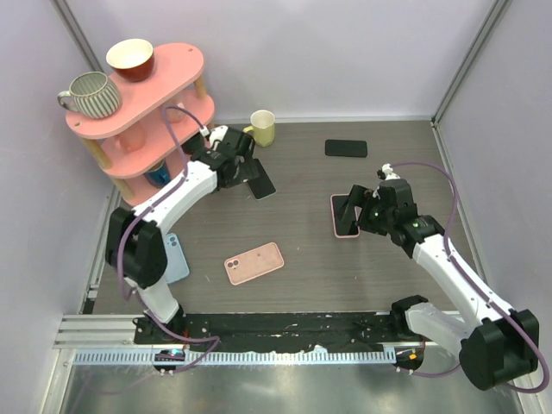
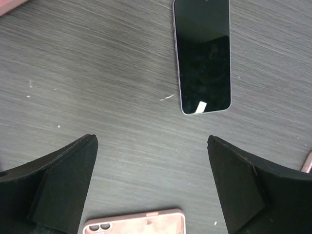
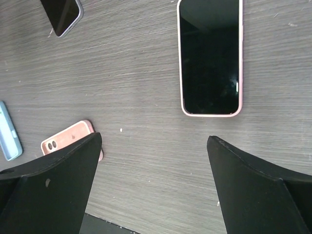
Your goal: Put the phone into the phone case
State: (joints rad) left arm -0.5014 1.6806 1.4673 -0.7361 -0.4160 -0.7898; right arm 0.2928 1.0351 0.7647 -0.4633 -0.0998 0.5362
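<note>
Your right pincer (image 3: 153, 141) hung spread wide over the tabletop (image 3: 131, 73), gripping nothing. You had a pink-rimmed phone (image 3: 210, 56) screen-up ahead, a dark phone (image 3: 61, 14) top left, a pink phone case (image 3: 66, 136) by the left finger, and a pale blue slab (image 3: 9, 131) at the left edge.

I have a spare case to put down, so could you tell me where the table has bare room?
Bare table lies between the empty pink phone case and the right arm, and right of the rearmost black phone. The far left is crowded: pink shelf, yellow mug, left claw.

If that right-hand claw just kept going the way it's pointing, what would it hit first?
The right gripper would likely meet bare table just short of the pink-edged phone; depth is unclear.
</note>
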